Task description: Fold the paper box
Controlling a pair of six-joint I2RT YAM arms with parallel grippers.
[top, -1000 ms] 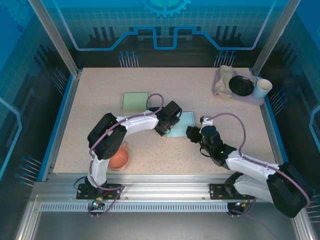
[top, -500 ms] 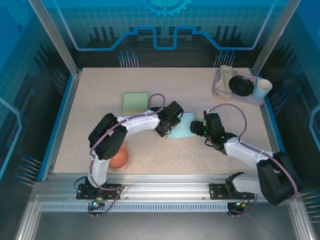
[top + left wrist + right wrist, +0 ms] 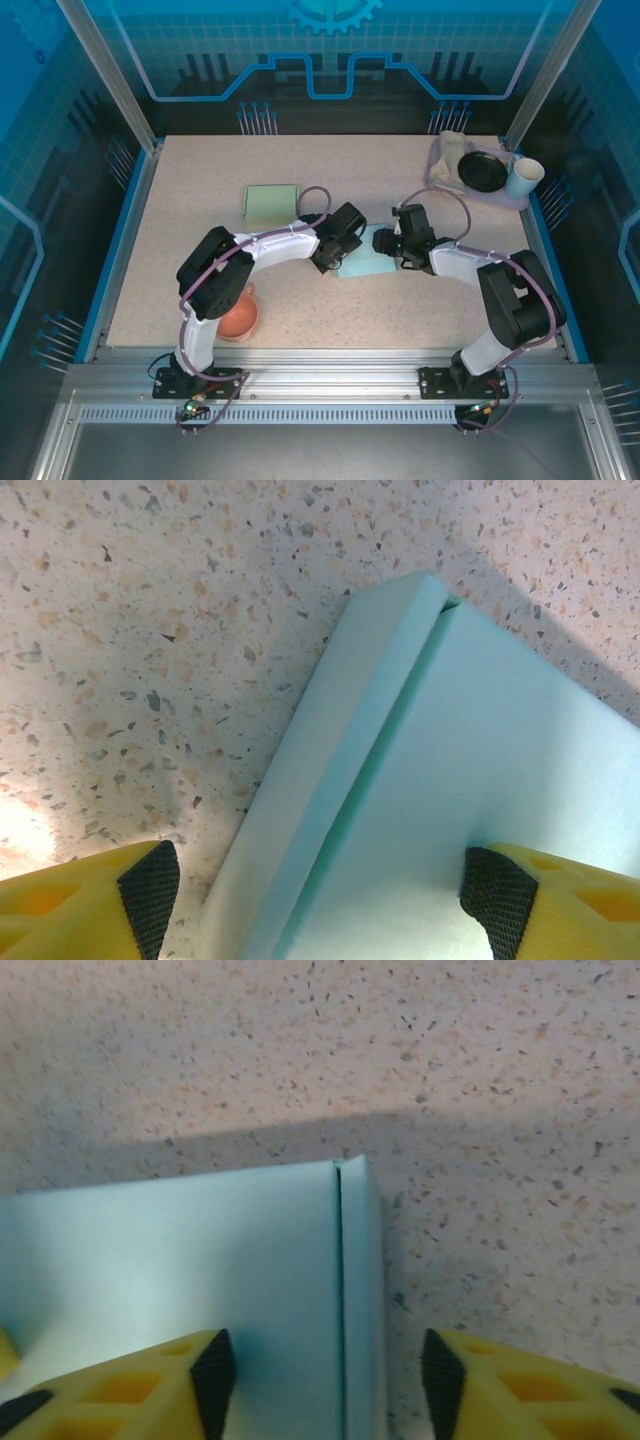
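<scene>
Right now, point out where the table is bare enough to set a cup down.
Bare: the far strip between the green sheet and the tray; the left side, beyond the bowl; the near stretch between bowl and right arm. Crowded: the centre, where the left gripper and right gripper, both open, straddle the box, and the tray's corner.

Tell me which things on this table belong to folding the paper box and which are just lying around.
In the job: light blue paper box; left gripper and right gripper, both open astride its edges.

Lying about: green sheet; orange bowl; tray holding a cloth, black dish and white cup.
</scene>
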